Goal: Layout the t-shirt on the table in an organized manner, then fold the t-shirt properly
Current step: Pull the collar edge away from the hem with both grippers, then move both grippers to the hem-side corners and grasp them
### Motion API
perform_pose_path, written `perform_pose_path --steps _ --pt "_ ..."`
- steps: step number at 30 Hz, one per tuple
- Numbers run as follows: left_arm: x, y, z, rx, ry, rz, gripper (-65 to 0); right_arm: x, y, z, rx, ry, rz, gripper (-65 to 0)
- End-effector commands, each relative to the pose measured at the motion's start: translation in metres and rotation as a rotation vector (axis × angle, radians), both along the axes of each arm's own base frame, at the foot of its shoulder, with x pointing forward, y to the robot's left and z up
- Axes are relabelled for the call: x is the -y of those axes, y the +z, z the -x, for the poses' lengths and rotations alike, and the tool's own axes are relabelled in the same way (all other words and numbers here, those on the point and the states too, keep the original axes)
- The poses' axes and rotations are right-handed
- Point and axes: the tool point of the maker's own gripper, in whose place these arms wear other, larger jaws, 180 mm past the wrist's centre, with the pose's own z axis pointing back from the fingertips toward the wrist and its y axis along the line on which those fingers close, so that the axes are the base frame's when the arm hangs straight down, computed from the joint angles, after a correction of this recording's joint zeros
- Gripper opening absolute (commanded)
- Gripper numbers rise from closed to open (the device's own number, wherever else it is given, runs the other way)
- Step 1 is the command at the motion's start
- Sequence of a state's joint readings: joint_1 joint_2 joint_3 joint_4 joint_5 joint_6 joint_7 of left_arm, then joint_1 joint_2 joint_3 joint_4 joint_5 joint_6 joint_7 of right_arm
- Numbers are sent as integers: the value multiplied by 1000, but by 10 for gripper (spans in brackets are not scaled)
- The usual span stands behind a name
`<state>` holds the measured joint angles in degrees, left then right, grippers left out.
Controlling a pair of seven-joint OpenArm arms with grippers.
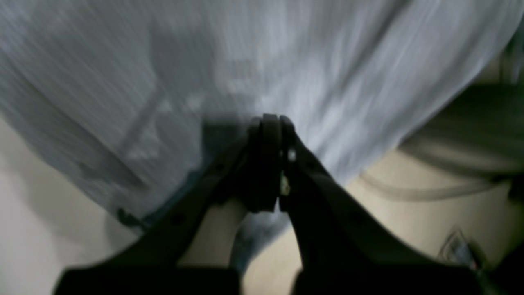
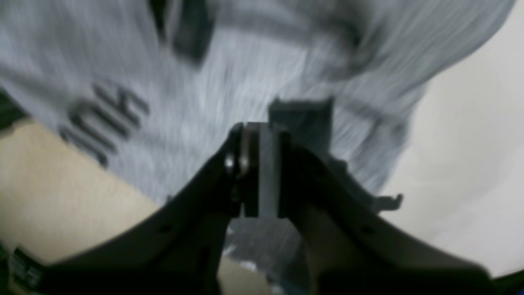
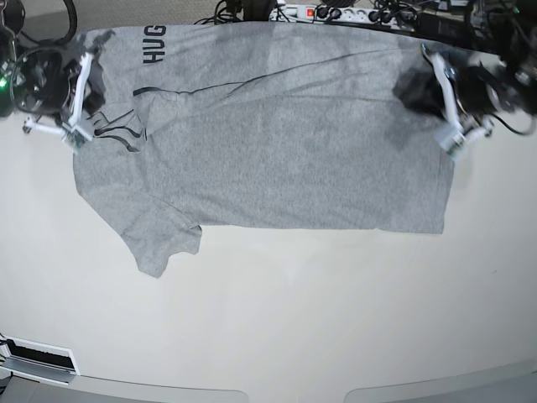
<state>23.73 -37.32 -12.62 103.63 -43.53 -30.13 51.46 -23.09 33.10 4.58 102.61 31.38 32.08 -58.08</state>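
Both wrist views show left pincer clamped on t-shirt [image 3: 277, 151] and right pincer opening; uneven pulling may bunch fabric on table [image 3: 294, 319].

Near table [image 3: 277, 319] open — cables [image 3: 352, 13] (far edge) crowd behind t-shirt [image 3: 277, 151].

t-shirt [image 3: 268, 143] across table's [image 3: 277, 319] far edge
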Motion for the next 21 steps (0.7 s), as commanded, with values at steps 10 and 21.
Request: perform_pose_path --steps 10,21 --pt "-108 20 -131 201 405 128 -650 -16 27 -36 115 -17 -105 -538" --pt "-145 -39 -199 137 633 157 -304 -16 27 -36 108 -19 -104 -538"
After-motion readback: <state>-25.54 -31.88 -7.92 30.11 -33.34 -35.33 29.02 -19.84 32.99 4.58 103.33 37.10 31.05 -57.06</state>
